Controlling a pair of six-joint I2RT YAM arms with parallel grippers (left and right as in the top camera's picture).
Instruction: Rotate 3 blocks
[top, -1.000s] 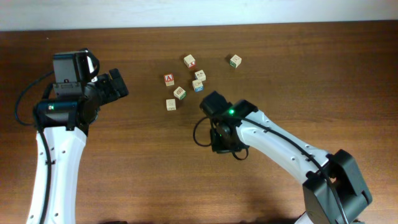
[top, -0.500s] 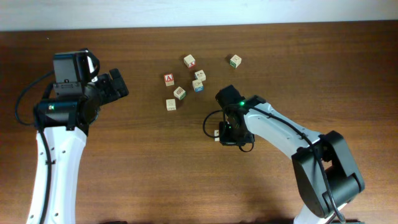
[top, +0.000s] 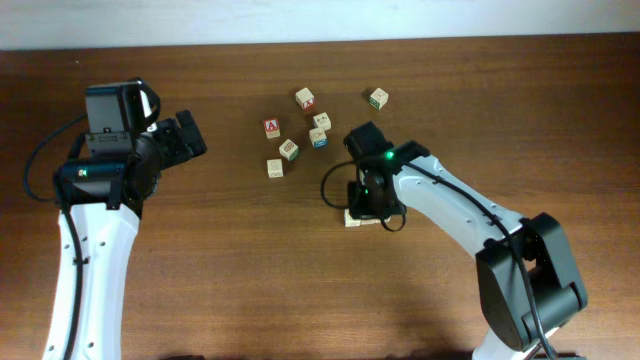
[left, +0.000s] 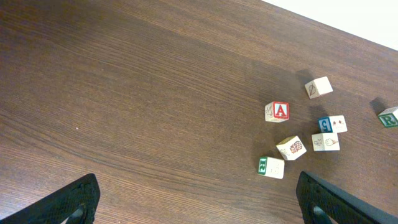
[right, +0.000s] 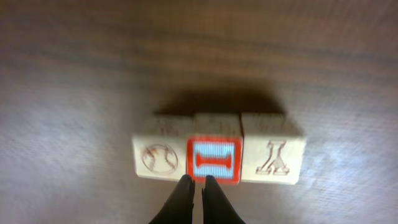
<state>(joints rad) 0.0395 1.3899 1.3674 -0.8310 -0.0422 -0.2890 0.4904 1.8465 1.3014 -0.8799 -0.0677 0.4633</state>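
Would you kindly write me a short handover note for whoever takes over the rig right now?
Left gripper: open, empty, parked aside.
Right gripper: shut, empty, tips at the red-framed block's near edge.
Row: baseball block, red-framed block, pale letter block, touching side by side.
Done: cannot tell which are rotated.
To do: check each, rotate the rest.

Count of wooden pieces, arms and work surface.
Wooden pieces: ten. Three blocks (right: 272, 157) touch in one row, with the red-framed block (right: 214, 160) in the middle. Seven loose cubes (top: 289, 149) lie scattered well apart from the red-framed block, on its far side. Arms: two, left arm (top: 95, 235) and right arm (top: 450, 215). Table (top: 220, 290): one.
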